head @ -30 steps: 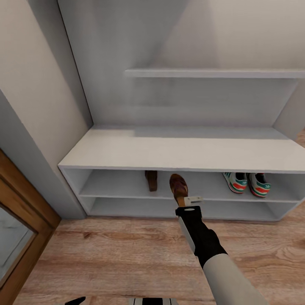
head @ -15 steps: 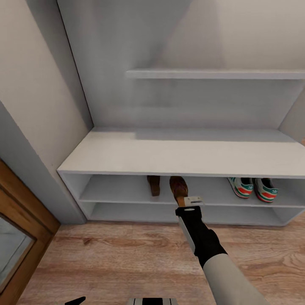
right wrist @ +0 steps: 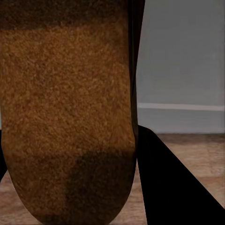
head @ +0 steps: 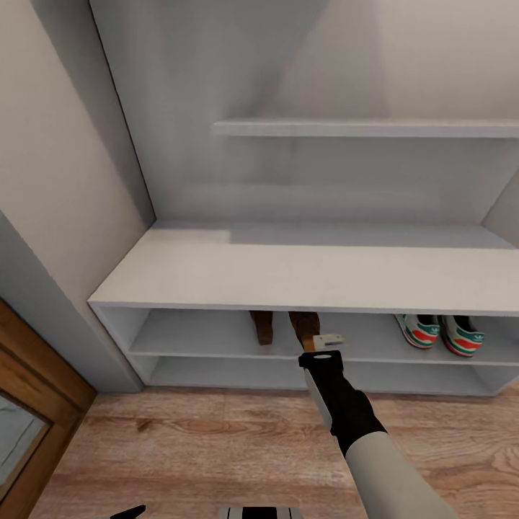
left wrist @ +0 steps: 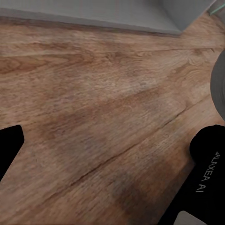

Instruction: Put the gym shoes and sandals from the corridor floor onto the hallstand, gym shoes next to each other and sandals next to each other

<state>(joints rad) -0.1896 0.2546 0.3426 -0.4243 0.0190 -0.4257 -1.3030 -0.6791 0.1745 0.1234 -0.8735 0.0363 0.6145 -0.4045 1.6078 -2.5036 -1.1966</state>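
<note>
Pushed deeper onto the shoe rack (head: 288, 277) shelf beside its mate (head: 262, 328), a sandal (head: 305, 326) stays clamped in the right hand (head: 322, 344).

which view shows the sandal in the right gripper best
The head view: the held sandal shows at the right gripper, going into the hallstand upper bay beside the other sandal. The right wrist view has only its tan footbed, close up. The left wrist view looks at the floor.
</note>
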